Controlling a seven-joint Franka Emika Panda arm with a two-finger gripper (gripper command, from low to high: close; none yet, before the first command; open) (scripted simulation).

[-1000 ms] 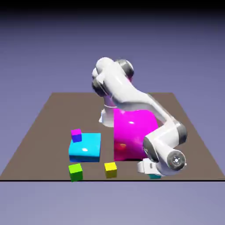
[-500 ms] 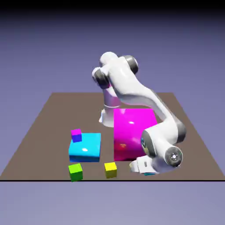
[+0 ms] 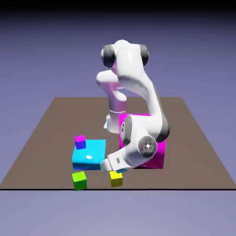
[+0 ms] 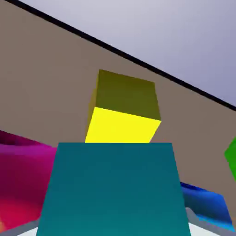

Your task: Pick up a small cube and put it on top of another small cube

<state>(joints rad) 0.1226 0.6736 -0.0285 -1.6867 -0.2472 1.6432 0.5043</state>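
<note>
In the hand view the small cyan cube (image 4: 113,189) fills the lower middle, with my gripper (image 4: 113,230) shut on it. Only thin grey slivers of the fingertips (image 4: 205,225) show at the bottom corners. The yellow small cube (image 4: 123,110) rests on the brown table just beyond the cyan cube. In the exterior view my gripper (image 3: 113,167) hangs low right over the yellow cube (image 3: 116,179), near the table's front edge. There the hand hides most of the cyan cube.
A large flat cyan block (image 3: 90,154) lies at the exterior view's left of the hand, with a small magenta-and-blue cube (image 3: 80,142) on it. A lime-green cube (image 3: 79,180) sits near the front edge. A big magenta block (image 3: 159,156) stands behind the forearm.
The gripper has shut on the cyan cube. The arm has swung with it to the exterior view's left, from beside the magenta block to just above the yellow cube.
</note>
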